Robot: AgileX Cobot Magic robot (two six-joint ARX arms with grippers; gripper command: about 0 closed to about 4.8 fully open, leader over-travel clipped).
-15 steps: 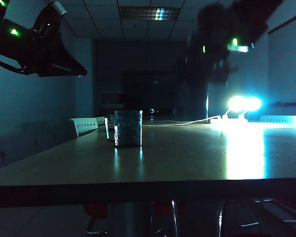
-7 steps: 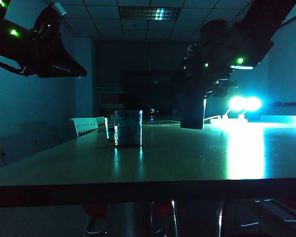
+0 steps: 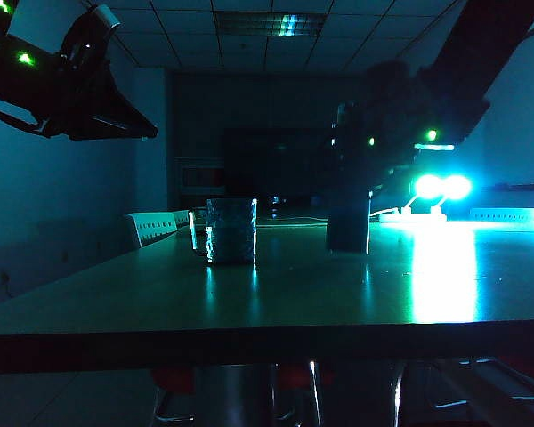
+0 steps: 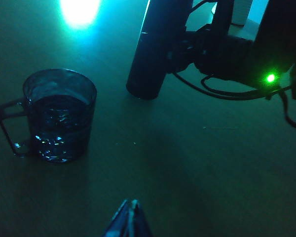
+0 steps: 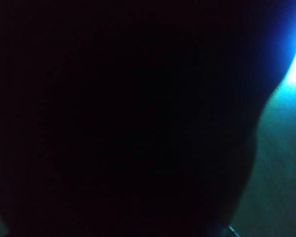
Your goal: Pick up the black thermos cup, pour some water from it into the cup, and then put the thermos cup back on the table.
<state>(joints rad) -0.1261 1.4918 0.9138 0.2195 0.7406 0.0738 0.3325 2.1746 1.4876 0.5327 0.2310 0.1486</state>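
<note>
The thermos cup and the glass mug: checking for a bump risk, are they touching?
Apart. In the left wrist view, bare table separates the black thermos cup, at the right gripper, from the glass mug; the exterior view agrees.

You see two bright lamps (image 3: 441,187) glaring at the far right, white chair backs (image 3: 151,226) at the left, and a dim ceiling light (image 3: 287,24) overhead.
</note>
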